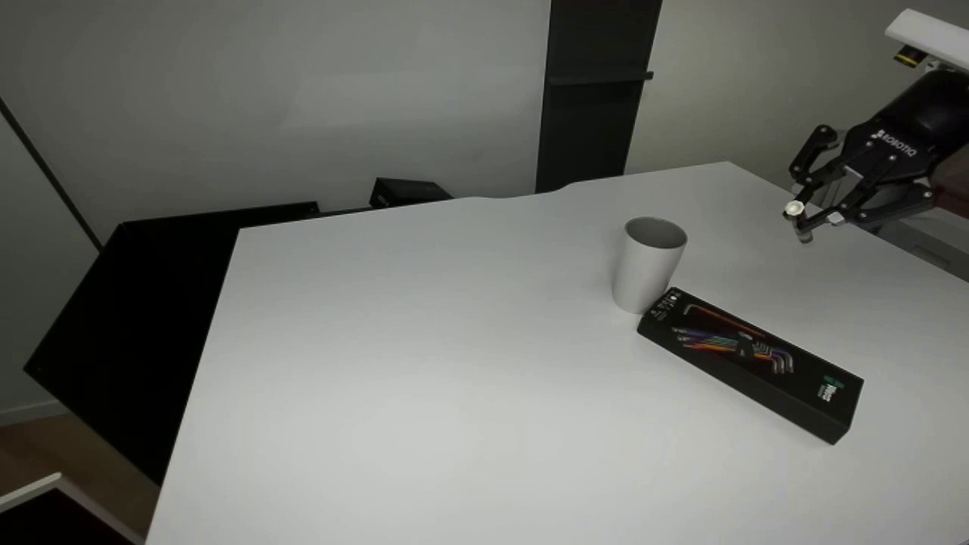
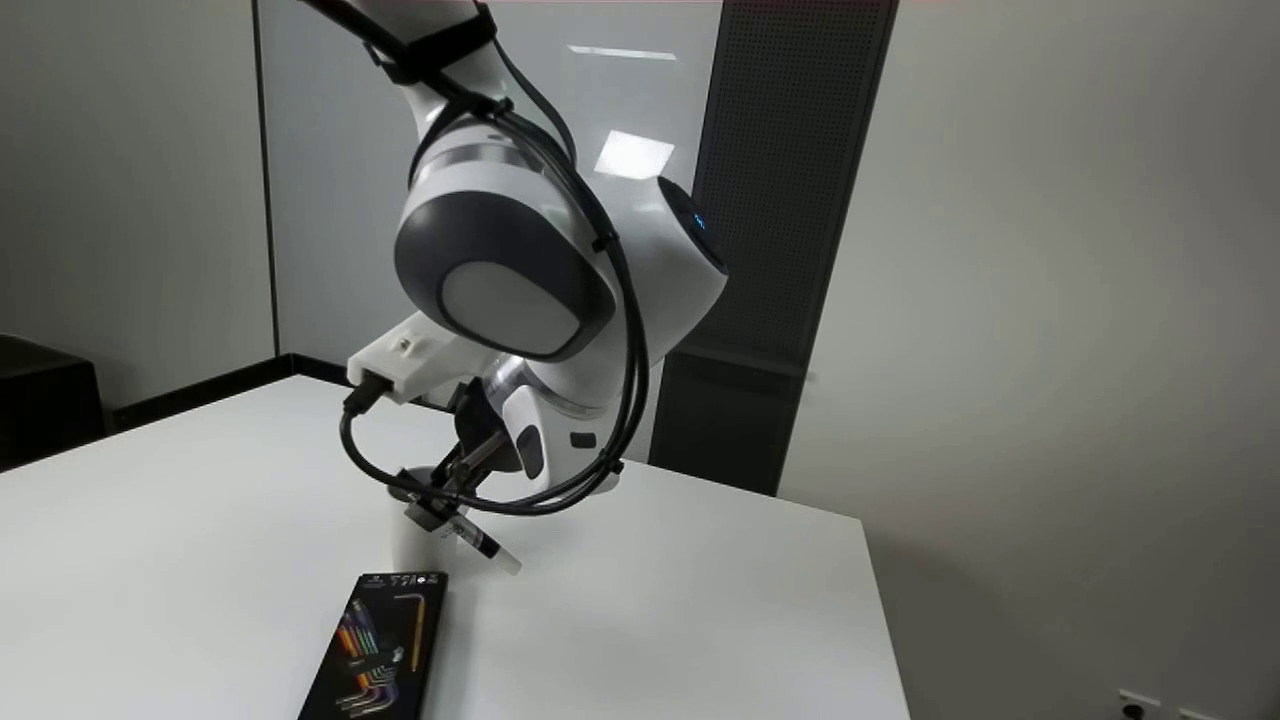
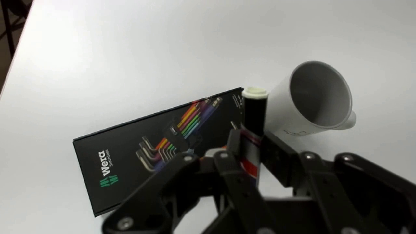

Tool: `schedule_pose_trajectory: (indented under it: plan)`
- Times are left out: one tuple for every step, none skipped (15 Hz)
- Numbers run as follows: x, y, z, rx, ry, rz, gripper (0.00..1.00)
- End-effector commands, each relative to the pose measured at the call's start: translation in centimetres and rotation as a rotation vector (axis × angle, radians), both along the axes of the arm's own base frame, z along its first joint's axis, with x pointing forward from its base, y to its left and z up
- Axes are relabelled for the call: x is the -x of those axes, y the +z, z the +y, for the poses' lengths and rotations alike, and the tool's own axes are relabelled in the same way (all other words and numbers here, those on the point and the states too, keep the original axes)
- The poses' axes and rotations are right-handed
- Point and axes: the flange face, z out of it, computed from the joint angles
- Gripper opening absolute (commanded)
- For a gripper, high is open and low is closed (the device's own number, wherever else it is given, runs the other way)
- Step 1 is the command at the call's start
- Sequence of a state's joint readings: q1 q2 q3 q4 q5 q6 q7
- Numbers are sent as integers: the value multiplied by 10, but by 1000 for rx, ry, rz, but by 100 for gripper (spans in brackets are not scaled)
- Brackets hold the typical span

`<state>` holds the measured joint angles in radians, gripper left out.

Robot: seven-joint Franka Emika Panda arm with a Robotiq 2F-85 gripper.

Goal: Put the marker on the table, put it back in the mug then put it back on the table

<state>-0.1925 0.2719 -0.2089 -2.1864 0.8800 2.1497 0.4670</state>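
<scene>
My gripper (image 3: 251, 144) is shut on the marker (image 3: 255, 115), with a finger on each side of its whitish, red-banded barrel. The marker's black part and pale end stick out past the fingertips in the wrist view. It hangs tilted above the table (image 1: 424, 363); its pale-tipped end (image 2: 505, 562) also shows in an exterior view. The white-grey mug (image 1: 647, 272) stands upright, apart from the gripper, and nothing shows inside it. In the wrist view the mug (image 3: 281, 107) is right of the marker, its handle pointing away. Gripper and cable partly cover the mug (image 2: 415, 550) in an exterior view.
A flat black box (image 1: 749, 363) with pictured hex keys lies on the table, one end close beside the mug; whether they touch I cannot tell. A black cable (image 2: 480, 508) loops below the wrist. A black panel (image 1: 129, 325) stands past the table's edge.
</scene>
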Motion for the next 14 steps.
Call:
schedule_pose_trajectory:
  plan:
    - [-25,2,8,-64,3,-16,8]
    - [-31,2,12,-76,11,-21,8]
    - [-39,2,16,-81,22,-28,8]
    - [-47,3,20,-96,32,-29,8]
    - [-54,3,25,-105,40,-31,8]
    - [-61,3,31,-116,50,-32,8]
    - [-68,3,38,-119,63,-36,8]
    - [-75,3,45,-122,75,-40,8]
    - [-81,2,53,-125,89,-43,8]
    - [-87,1,61,-128,100,-45,8]
    - [-91,1,67,-130,112,-46,8]
    - [-96,0,75,-130,122,-50,8]
    - [-100,-1,82,-133,134,-50,8]
    - [-103,-1,89,-132,144,-53,8]
